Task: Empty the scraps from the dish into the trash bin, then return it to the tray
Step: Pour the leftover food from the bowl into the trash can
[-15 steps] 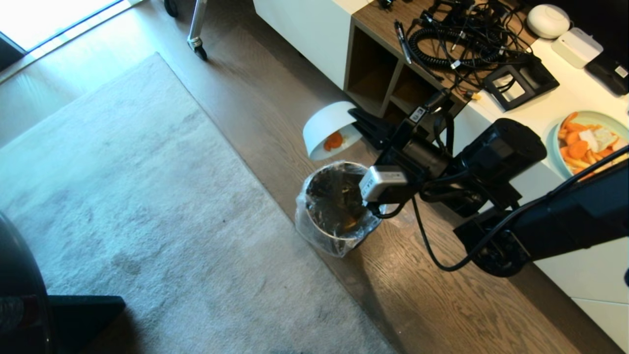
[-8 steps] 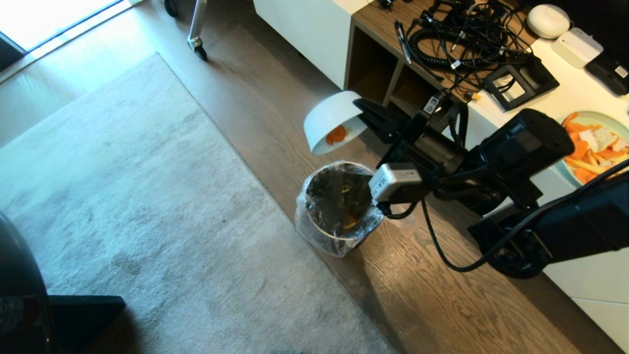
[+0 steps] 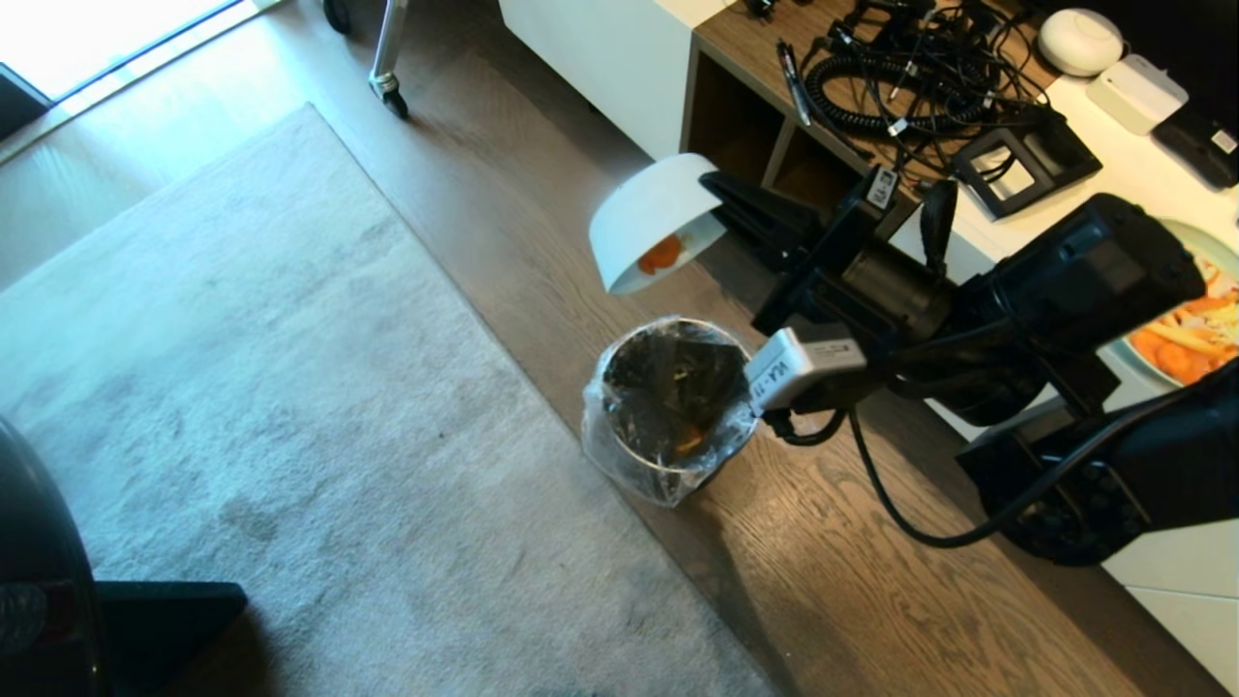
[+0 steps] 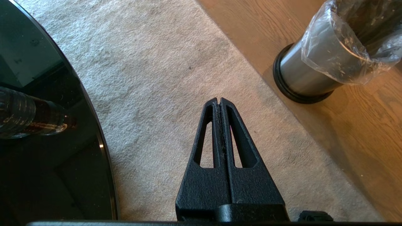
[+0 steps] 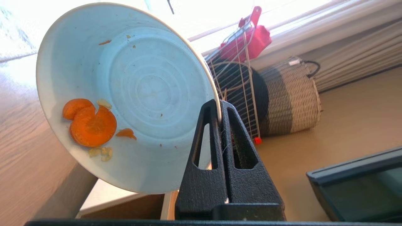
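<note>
I had the right gripper [image 3: 721, 198] clamped on the rim of the small white ceramic bowl [image 3: 650, 218], tipped at twelve o'clock above the bag-lined steel bin [image 3: 668, 411], orange scraps [image 5: 89, 124] clinging inside; the left gripper [image 4: 219, 102] was closed, idle.

The right gripper [image 3: 724, 198] pinches the rim of the white bowl [image 3: 650, 218], which is tipped steeply with orange scraps [image 3: 661, 256] clinging inside. The bag-lined steel trash bin [image 3: 668, 411] stands on the wood floor at the bowl's six o'clock, beside the grey rug [image 3: 290, 416].
</note>
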`<state>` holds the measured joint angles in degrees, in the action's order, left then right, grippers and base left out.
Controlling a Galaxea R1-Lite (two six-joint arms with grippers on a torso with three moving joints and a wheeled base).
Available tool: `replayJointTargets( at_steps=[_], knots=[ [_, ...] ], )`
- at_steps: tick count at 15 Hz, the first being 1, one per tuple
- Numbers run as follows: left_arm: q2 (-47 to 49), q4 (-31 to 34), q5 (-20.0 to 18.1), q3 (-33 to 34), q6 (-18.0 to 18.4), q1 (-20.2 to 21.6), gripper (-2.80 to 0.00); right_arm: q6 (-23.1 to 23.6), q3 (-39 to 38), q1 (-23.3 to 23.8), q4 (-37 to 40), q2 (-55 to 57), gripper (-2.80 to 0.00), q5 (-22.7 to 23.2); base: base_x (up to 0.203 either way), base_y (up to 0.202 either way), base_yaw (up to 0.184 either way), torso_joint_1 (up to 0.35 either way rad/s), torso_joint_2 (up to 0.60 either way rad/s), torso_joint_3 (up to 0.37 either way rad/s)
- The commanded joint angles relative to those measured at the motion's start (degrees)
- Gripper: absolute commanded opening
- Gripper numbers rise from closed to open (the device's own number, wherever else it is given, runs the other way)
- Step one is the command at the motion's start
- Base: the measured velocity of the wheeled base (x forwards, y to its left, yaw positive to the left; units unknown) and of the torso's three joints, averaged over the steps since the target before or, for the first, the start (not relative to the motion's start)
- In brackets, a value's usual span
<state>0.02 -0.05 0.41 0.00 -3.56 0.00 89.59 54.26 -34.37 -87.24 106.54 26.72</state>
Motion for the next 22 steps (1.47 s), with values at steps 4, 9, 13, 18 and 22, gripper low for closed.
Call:
replayJointTargets(
  at_steps=[4, 9, 13, 18, 22],
  knots=[
    [-0.02, -0.04, 0.02, 0.0, -0.04, 0.0, -2.8, 1.02, -0.23, -0.78, -2.59, -1.54, -2.8, 0.87, 0.0, 0.0, 0.0, 0.0, 0.0, 0.0],
    [-0.02, -0.04, 0.02, 0.0, -0.04, 0.0, -2.8, 0.94, -0.28, -0.7, -2.59, -1.7, -2.8, 0.79, 0.0, 0.0, 0.0, 0.0, 0.0, 0.0],
    [-0.02, -0.04, 0.02, 0.0, -0.04, 0.0, -2.8, 0.54, -0.2, -0.7, -2.5, -2.53, -2.8, 0.48, 0.0, 0.0, 0.0, 0.0, 0.0, 0.0],
    [-0.02, -0.04, 0.02, 0.0, -0.04, 0.0, -2.8, -2.56, -1.42, -0.7, -2.5, -3.89, -2.8, -8.3, 0.0, 0.0, 0.0, 0.0, 0.0, 0.0],
    [-0.02, -0.04, 0.02, 0.0, -0.04, 0.0, -2.8, -5.2, -3.04, -0.69, -2.5, -5.33, -2.8, -20.4, 0.0, 0.0, 0.0, 0.0, 0.0, 0.0]
  ],
)
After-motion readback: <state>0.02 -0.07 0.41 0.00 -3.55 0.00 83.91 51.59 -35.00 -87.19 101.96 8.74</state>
